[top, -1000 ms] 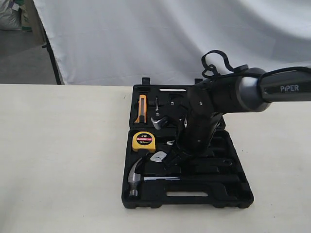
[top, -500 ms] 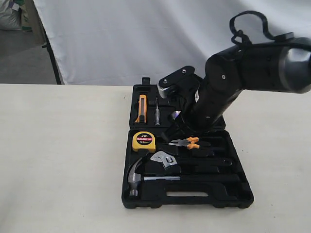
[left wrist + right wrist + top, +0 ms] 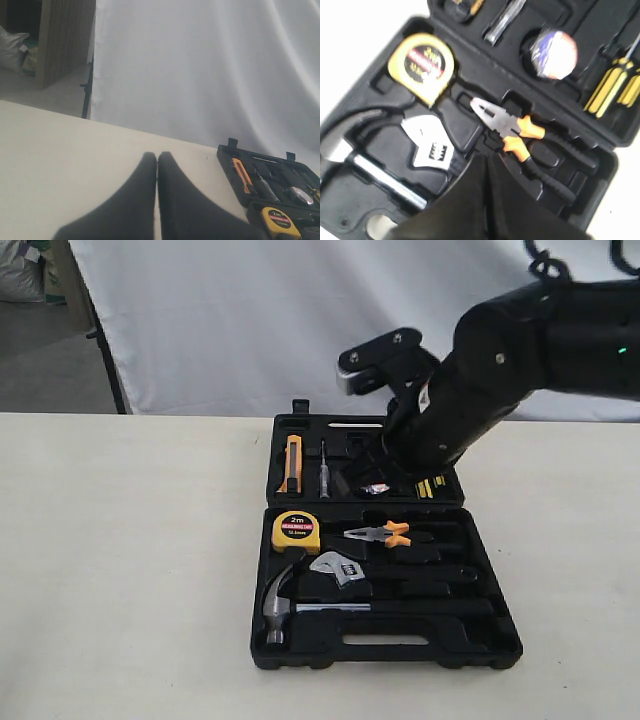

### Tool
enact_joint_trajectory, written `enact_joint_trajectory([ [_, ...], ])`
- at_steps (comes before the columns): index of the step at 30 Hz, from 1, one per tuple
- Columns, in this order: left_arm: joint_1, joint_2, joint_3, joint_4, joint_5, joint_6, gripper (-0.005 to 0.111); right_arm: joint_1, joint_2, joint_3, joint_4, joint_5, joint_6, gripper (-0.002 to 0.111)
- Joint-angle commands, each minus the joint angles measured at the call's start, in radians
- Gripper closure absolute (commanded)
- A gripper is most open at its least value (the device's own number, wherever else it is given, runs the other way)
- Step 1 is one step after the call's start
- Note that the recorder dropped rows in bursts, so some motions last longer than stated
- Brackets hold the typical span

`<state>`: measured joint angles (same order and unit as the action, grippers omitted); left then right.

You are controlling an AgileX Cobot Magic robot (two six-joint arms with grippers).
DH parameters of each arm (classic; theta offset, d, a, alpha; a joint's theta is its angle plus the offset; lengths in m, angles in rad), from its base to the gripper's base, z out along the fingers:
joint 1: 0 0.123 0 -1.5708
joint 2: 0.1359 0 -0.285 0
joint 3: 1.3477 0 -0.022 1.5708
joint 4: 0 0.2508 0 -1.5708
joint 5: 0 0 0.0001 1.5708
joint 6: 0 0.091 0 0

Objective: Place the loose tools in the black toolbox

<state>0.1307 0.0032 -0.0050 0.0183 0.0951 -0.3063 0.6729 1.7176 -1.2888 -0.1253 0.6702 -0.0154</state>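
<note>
The black toolbox [image 3: 497,638] lies open on the table. In its near half rest the claw hammer [image 3: 277,606], [image 3: 384,178] and the adjustable wrench [image 3: 338,567], [image 3: 431,145]. The small tape roll [image 3: 377,489], [image 3: 553,54] sits in a round recess of the far half. My right gripper [image 3: 487,158] is shut and empty, held in the air over the case with its tips above the pliers' handles. My left gripper [image 3: 157,156] is shut and empty over bare table, off to the side of the toolbox [image 3: 228,161].
A yellow tape measure [image 3: 296,530], [image 3: 423,62] and orange-handled pliers [image 3: 384,534], [image 3: 508,123] lie in the near half. An orange utility knife [image 3: 292,462], a small screwdriver [image 3: 323,476] and yellow-handled screwdrivers [image 3: 610,86] fill the far half. A white curtain hangs behind the table.
The right arm has risen and drawn back from low over the near half, uncovering the pliers, the wrench and the tape roll.
</note>
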Motion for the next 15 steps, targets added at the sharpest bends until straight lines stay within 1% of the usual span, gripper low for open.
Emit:
enact_joint_trajectory([
  [1, 0.025, -0.003, -0.003, 0.004, -0.007, -0.005, 0.106, -0.005, -0.098, 0.0, -0.002, 0.028, 0.063, 0.109],
  [4, 0.025, -0.003, -0.003, 0.004, -0.007, -0.005, 0.106, -0.005, -0.132, 0.008, 0.013, 0.042, 0.063, 0.109],
  [8, 0.025, -0.003, -0.003, 0.004, -0.007, -0.005, 0.106, -0.005, -0.169, 0.042, 0.013, 0.001, 0.063, 0.109],
  [15, 0.025, -0.003, -0.003, 0.004, -0.007, -0.005, 0.106, -0.005, -0.246, 0.049, 0.037, 0.051, 0.064, 0.109],
])
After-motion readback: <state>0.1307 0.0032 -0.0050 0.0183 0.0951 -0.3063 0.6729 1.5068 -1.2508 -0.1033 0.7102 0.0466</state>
